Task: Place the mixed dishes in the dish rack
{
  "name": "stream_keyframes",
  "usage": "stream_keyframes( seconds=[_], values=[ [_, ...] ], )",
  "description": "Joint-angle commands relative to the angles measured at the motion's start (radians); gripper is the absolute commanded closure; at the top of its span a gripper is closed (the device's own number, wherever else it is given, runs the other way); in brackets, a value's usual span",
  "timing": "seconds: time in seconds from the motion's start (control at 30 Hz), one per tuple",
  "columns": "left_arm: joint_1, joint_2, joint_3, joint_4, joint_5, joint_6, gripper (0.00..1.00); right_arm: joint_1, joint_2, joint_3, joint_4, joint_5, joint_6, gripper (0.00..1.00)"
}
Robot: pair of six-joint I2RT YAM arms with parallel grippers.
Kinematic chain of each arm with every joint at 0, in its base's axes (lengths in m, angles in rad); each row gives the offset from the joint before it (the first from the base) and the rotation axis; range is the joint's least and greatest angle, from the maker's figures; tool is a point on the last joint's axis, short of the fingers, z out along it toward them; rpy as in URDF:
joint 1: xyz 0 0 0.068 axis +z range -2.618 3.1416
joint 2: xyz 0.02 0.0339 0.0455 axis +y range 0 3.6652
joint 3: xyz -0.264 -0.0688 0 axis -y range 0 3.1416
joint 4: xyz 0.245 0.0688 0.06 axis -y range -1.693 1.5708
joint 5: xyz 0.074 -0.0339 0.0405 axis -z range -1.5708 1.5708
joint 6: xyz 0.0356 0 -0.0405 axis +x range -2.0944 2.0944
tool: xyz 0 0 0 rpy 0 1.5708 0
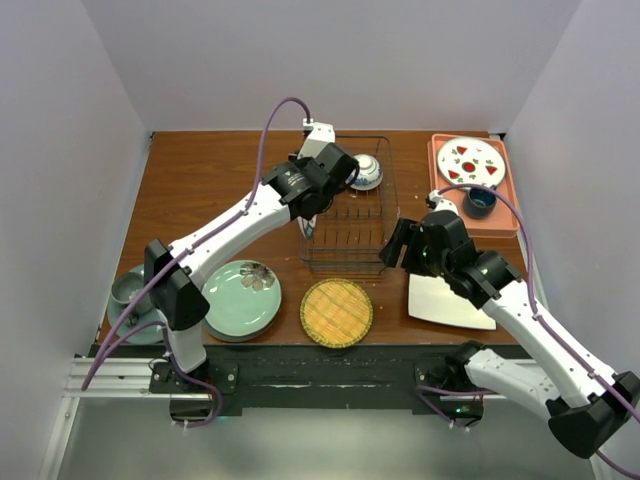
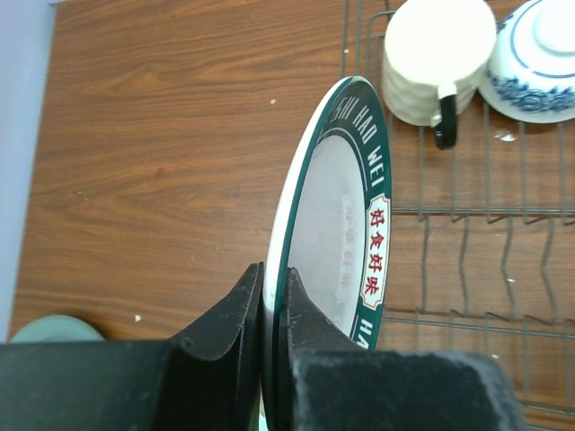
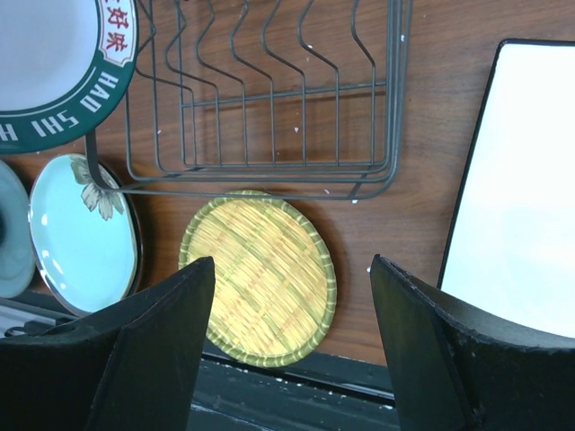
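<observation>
Beside the dish rack, left hand clamping dark-rimmed plate upright, right hand released.

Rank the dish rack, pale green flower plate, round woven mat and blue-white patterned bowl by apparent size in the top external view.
1. dish rack: clearly largest.
2. pale green flower plate and round woven mat: nearly alike, plate perhaps slightly wider.
3. blue-white patterned bowl: smallest.
</observation>
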Motion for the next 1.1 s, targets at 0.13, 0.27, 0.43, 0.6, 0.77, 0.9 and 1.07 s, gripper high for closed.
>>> stream_keyframes(
  seconds=[0.13, 0.27, 0.43, 0.6, 0.77, 0.9, 1.07],
  values=[
    [-0.017, -0.019, 0.047, 0.052, -0.01, -0.08, 1.0, -0.004, -0.021, -0.014, -0.015, 0.013, 0.01, 0.26],
    [-0.017, -0.015, 0.003, 0.052, -0.019, -0.095, 1.0, -0.004, -0.026, -0.021, -0.01, 0.012, 0.013, 0.26],
    [-0.017, 0.008, -0.039, 0.039, -0.028, -0.141, 1.0, -0.002, -0.024, -0.031, -0.006, 0.01, 0.013, 0.26],
    [-0.019, 0.013, -0.073, 0.046, -0.028, -0.165, 1.0, -0.004, -0.027, -0.045, -0.007, 0.013, 0.01, 0.26],
    [-0.019, 0.028, -0.096, 0.074, 0.005, -0.161, 1.0, -0.004, -0.029, -0.059, 0.0, 0.009, 0.007, 0.25],
    [-0.019, 0.045, -0.102, 0.086, 0.022, -0.159, 0.91, -0.002, -0.045, -0.079, 0.005, -0.001, 0.002, 0.21],
    [-0.019, 0.033, -0.134, 0.111, 0.035, -0.153, 0.79, -0.002, -0.079, -0.108, 0.002, -0.001, 0.006, 0.15]
  ],
)
